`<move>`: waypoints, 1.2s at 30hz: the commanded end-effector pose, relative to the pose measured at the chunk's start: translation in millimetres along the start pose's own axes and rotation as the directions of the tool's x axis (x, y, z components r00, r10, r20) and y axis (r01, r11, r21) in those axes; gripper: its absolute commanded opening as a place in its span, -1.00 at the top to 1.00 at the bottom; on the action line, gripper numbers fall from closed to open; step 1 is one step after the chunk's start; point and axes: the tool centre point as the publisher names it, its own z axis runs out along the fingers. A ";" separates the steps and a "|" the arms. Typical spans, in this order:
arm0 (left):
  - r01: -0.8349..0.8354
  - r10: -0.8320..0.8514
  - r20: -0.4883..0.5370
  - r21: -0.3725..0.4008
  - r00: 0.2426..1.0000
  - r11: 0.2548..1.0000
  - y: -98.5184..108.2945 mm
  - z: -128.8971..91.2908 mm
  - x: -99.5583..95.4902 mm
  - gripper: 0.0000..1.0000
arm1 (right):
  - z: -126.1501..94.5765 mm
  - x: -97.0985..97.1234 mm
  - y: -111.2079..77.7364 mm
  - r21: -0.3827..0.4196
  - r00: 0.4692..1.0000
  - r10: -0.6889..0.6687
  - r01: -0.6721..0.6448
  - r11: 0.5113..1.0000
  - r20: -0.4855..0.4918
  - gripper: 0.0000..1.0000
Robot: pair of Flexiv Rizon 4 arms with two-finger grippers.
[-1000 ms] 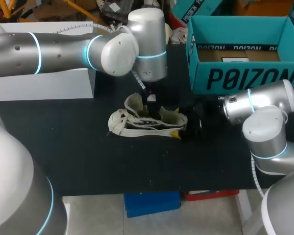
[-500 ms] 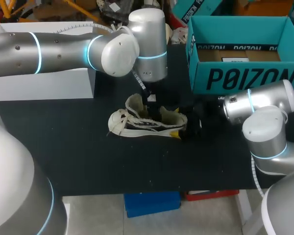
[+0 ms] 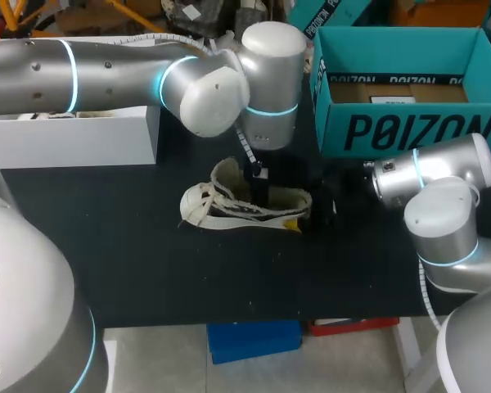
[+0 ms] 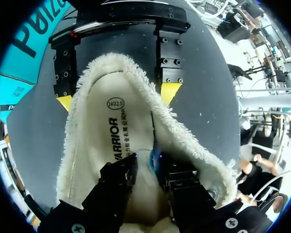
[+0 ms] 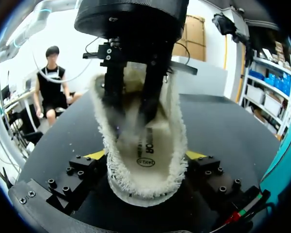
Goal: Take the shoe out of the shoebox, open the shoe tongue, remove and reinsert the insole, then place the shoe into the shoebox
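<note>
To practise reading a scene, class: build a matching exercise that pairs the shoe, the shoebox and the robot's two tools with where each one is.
Things:
1 cream fleece-lined shoe
2 teal cardboard shoebox
3 left tool
4 right tool

Places:
a clasping the shoe's heel from both sides
b lying on the black table
c open-topped, back right
d down inside the shoe's opening

Pairs: 1-b, 2-c, 3-d, 4-a

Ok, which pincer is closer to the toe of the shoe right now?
Left. The left pincer is down in the opening of the shoe, about midway along. The right pincer clasps the heel, the end farthest from the toe.
</note>
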 end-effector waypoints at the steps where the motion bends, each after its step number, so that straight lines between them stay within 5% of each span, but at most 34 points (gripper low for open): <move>1: 0.010 0.000 0.093 -0.102 0.996 0.995 3.4 27.1 9.1 -0.29 | 1.7 -0.8 -2.5 0.001 1.000 0.002 -0.002 1.000 0.001 1.00; 9: 0.098 -0.048 0.234 -0.203 0.971 0.974 13.2 48.5 5.1 -0.23 | 1.7 -0.8 -2.5 0.001 1.000 0.002 -0.002 1.000 0.001 1.00; 12: 0.129 -0.072 0.272 -0.197 0.959 0.972 16.8 54.8 -3.2 -0.22 | 1.7 -0.8 -2.5 0.001 1.000 0.002 -0.002 1.000 0.001 1.00; 15: 0.143 -0.082 0.305 -0.185 0.949 0.972 17.9 58.7 -14.7 0.08 | 1.7 -0.8 -2.5 0.001 1.000 0.002 -0.002 1.000 0.001 1.00; 36: 0.251 -0.116 0.585 -0.154 0.803 0.956 10.3 61.2 -71.7 0.17 | 1.7 -0.8 -2.5 0.001 1.000 0.002 -0.002 1.000 0.001 1.00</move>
